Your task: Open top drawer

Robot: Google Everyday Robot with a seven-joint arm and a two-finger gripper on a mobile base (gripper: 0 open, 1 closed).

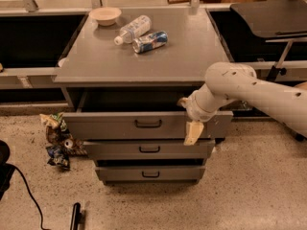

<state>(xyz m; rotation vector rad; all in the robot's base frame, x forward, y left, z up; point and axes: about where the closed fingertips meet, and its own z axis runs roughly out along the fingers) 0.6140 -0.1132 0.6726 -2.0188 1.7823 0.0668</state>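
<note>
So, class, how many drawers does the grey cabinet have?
3, stacked under the tabletop: the top drawer, pulled partly out, with the gripper at its upper right edge; the middle drawer beneath; the bottom drawer lowest. None appear hidden.

Pincer blocks top drawer right rim, left opening free

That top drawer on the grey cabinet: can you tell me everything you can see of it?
The top drawer is grey and looks like metal, with a flat front and a small black handle at its centre. It is level and partly pulled out. The inside is dark, and no contents show. The robot's gripper sits at the upper edge of the front, to the right of the handle.
</note>
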